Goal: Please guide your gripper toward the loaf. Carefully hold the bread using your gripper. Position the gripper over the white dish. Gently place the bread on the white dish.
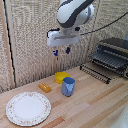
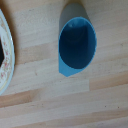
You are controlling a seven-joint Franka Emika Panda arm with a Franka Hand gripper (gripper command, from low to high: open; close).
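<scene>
The loaf (image 1: 45, 87) is a small orange-brown block lying on the wooden table, between the white dish (image 1: 28, 108) and the blue cup (image 1: 68, 86). The white dish is a large round plate with a speckled rim at the front on the exterior view's left; nothing lies on it in that view. The gripper (image 1: 61, 51) hangs high above the table, above the yellow disc and cup, its two blue-tipped fingers apart and empty. In the wrist view the blue cup (image 2: 77, 42) is seen from above and a strip of the dish's rim (image 2: 6, 60) shows at the edge. The loaf is out of the wrist view.
A round yellow disc (image 1: 62, 77) lies just behind the cup. A dark metal toaster-like rack (image 1: 112, 56) stands on the exterior view's right. A woven screen stands behind the table. A dark shape (image 2: 2, 50) at the wrist view's edge cannot be identified.
</scene>
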